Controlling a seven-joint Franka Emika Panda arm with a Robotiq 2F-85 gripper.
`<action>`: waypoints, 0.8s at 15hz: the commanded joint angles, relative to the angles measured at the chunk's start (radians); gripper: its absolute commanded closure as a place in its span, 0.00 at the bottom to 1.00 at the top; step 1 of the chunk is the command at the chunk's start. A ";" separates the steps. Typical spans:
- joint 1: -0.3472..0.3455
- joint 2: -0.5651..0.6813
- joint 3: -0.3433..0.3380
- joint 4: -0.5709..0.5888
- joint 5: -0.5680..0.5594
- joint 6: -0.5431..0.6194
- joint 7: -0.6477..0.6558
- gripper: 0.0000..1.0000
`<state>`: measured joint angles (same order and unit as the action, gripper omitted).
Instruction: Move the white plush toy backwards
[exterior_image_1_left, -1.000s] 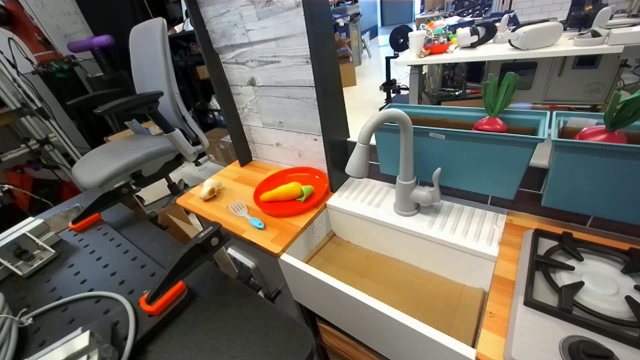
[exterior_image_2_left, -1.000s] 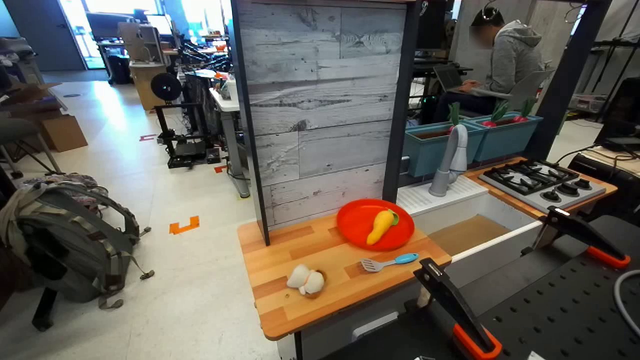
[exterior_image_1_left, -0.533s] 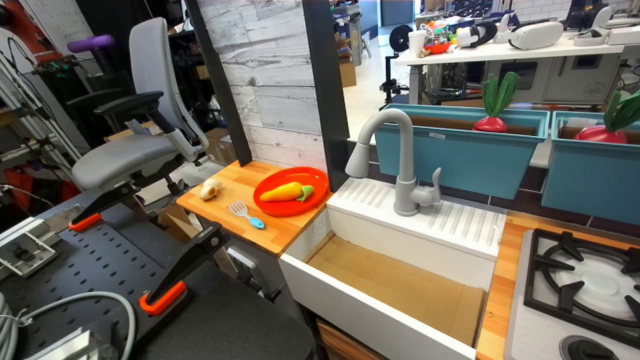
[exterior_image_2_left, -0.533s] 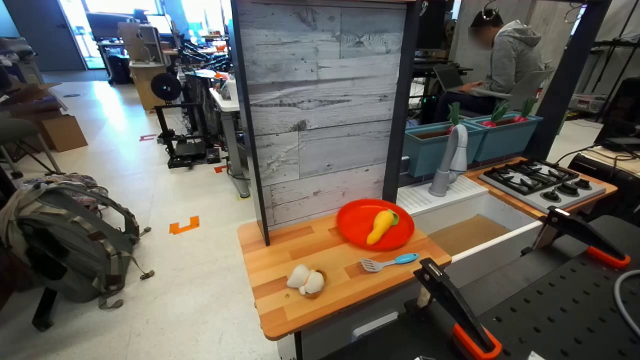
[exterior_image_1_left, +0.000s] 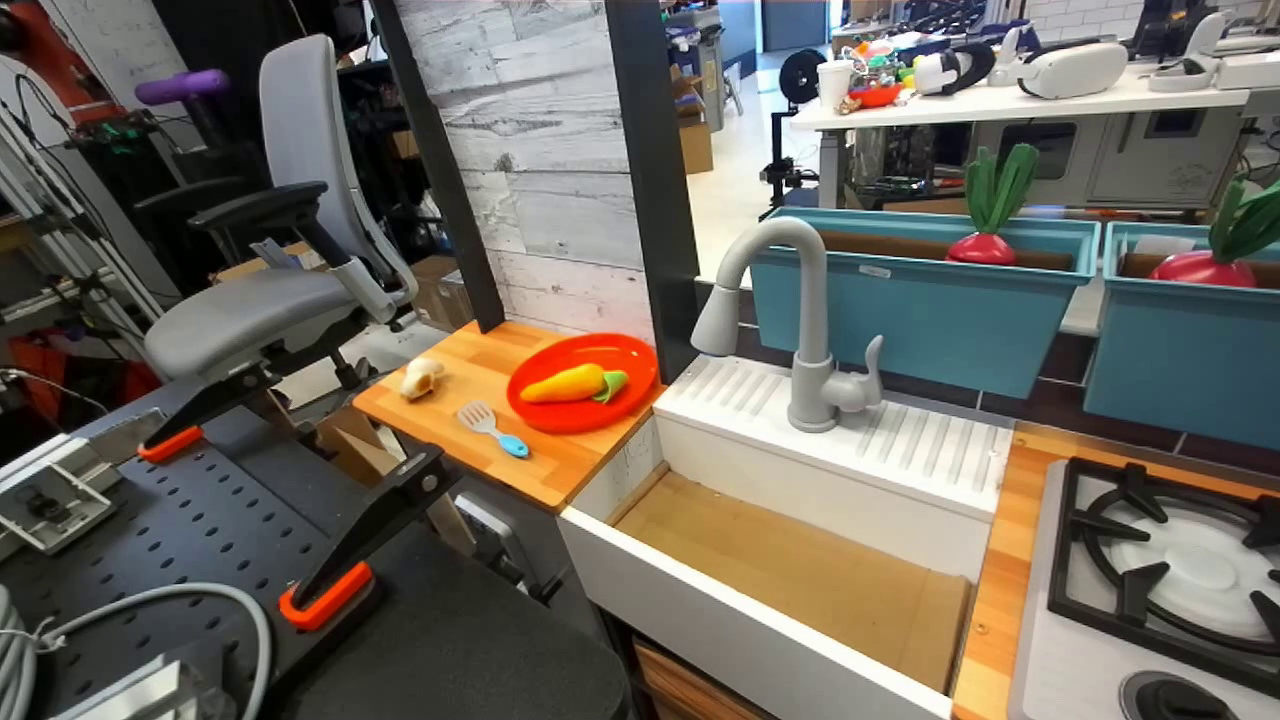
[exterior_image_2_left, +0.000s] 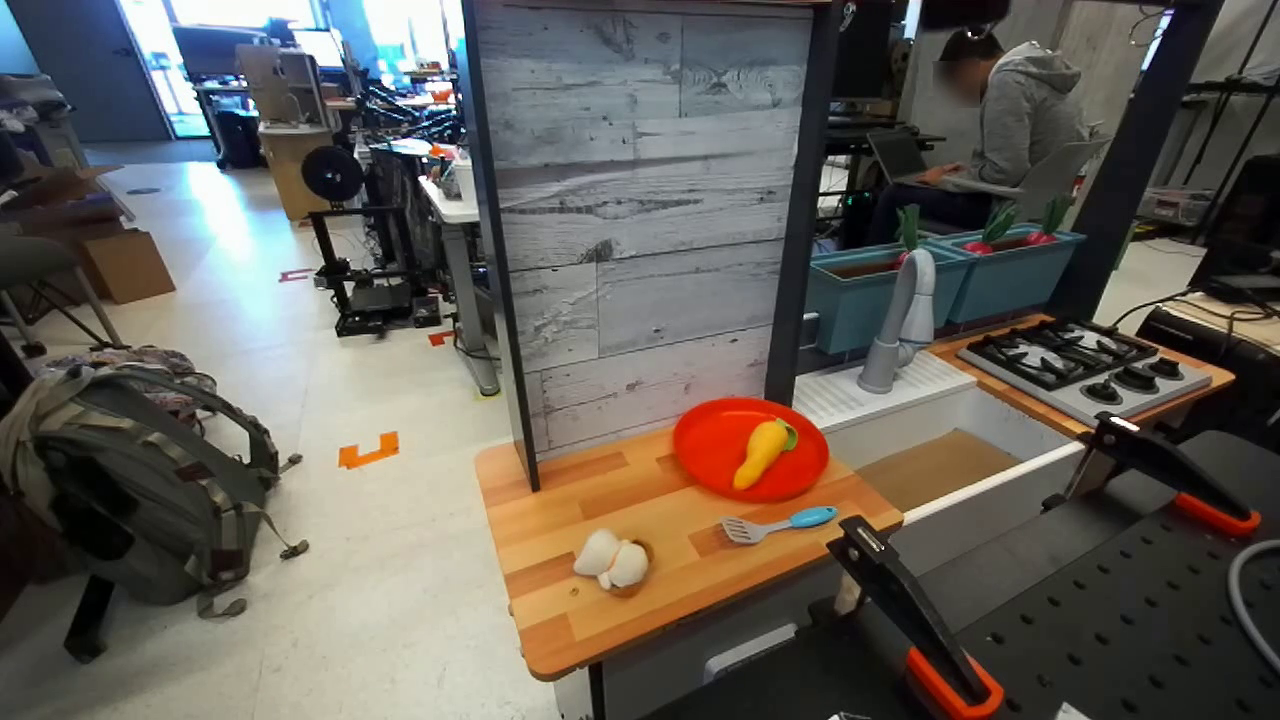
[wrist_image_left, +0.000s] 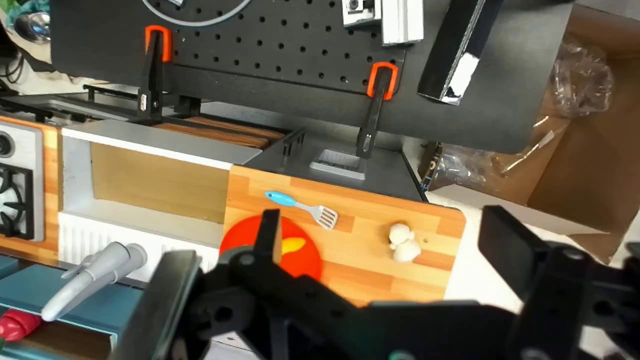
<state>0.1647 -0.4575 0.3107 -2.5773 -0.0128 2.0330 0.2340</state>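
The white plush toy (exterior_image_2_left: 612, 560) lies on the wooden counter (exterior_image_2_left: 560, 510) near its outer corner. It also shows in an exterior view (exterior_image_1_left: 421, 378) and in the wrist view (wrist_image_left: 403, 243). In the wrist view my gripper (wrist_image_left: 384, 235) is open, its black fingers wide apart with nothing between them. The toy appears between the fingers in the picture, well beyond them on the counter. A dark shape (exterior_image_2_left: 965, 13) at the top edge of an exterior view may be part of the gripper; I cannot tell. The arm is otherwise out of the exterior views.
A red plate (exterior_image_2_left: 705, 455) with a yellow-orange vegetable toy (exterior_image_2_left: 765, 452) stands on the counter. A blue-handled spatula (exterior_image_2_left: 780, 524) lies in front of it. The sink (exterior_image_1_left: 700, 620), grey faucet (exterior_image_1_left: 812, 300), a wood-pattern panel (exterior_image_2_left: 650, 220) and black clamps (exterior_image_1_left: 370, 540) are nearby.
A dark shape has come into view at the top edge of an exterior view, above the seated person. The toy, plate and spatula have not moved.
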 joint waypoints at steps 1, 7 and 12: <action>-0.018 0.115 -0.037 0.001 -0.020 0.133 0.001 0.00; -0.047 0.355 -0.061 0.020 -0.045 0.379 0.036 0.00; -0.039 0.597 -0.106 0.070 -0.035 0.550 0.017 0.00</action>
<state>0.1166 -0.0088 0.2398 -2.5714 -0.0362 2.5052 0.2522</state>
